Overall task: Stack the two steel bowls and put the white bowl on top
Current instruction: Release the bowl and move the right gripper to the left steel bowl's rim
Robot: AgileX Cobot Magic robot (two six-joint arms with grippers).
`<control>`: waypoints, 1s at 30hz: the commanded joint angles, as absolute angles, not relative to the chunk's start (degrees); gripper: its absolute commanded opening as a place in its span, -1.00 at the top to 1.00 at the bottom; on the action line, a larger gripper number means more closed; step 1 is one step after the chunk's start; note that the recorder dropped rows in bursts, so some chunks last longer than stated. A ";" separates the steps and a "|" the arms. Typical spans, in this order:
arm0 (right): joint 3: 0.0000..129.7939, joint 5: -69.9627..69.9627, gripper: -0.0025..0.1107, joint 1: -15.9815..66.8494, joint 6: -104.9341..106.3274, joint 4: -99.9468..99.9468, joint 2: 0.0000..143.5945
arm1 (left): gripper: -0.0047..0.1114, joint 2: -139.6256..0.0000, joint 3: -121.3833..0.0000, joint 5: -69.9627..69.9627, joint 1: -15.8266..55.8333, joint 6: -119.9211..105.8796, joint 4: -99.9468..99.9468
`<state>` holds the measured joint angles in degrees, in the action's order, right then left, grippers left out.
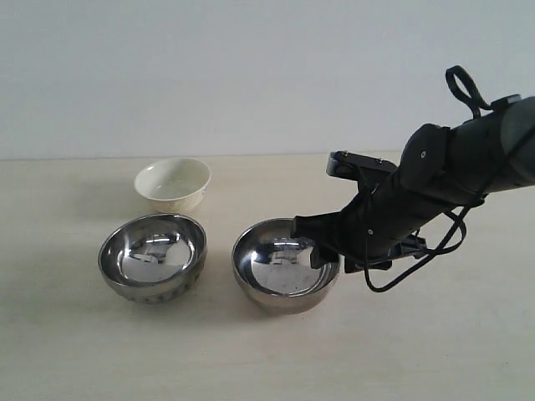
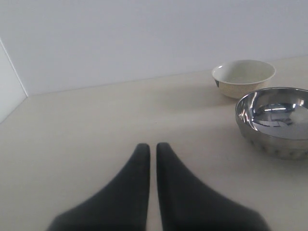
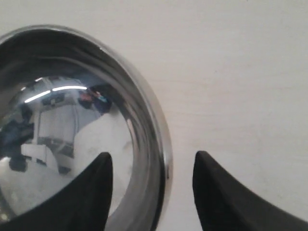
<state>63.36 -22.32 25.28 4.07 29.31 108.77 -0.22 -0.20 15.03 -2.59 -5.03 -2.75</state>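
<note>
Though matte, cream tabletop (image 1: 418, 351), white wall (image 1: 251, 67).

Three bowls in all sit on the one table (image 1: 251, 359). Two of them are steel, the left bowl (image 1: 152, 255) and the right bowl (image 1: 284, 266), and one is a white bowl (image 1: 172, 184). Looking across the room I count one black arm (image 1: 451, 163) over the table. There are two tools, one in each wrist view: the left tool (image 2: 151, 147) and the right tool (image 3: 153, 161), each with two dark fingers, so four fingers together. The left wrist view takes in two bowls, one steel and one white. The right wrist view takes in one bowl, steel.
</note>
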 commanded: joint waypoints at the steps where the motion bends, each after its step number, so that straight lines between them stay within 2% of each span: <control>1: 63.59 -23.83 0.15 25.21 4.94 28.64 104.82 | 0.85 0.00 0.00 14.64 -2.73 -4.47 -2.36; 8: 64.03 -25.80 0.15 25.21 5.07 24.87 96.79 | 0.85 0.00 0.00 14.64 -2.73 -4.47 -2.36; 12: 69.51 -34.99 0.15 25.21 5.07 21.22 95.77 | 0.85 0.00 0.00 14.64 -2.73 -4.47 -2.36; 16: 73.20 -35.83 0.15 27.42 5.07 18.40 95.91 | 0.85 0.00 0.00 14.64 -2.73 -4.47 -2.36; 21: 79.74 -35.65 0.15 33.10 4.37 14.37 99.20 | 0.85 0.00 0.00 14.64 -2.73 -4.47 -2.36; 30: 91.44 -38.94 0.15 38.53 0.00 6.41 110.60 | 0.85 0.00 0.00 14.64 -2.73 -4.47 -2.36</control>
<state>88.35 -38.24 37.36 0.83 8.70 107.83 -0.22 -0.20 15.03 -2.59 -5.03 -2.75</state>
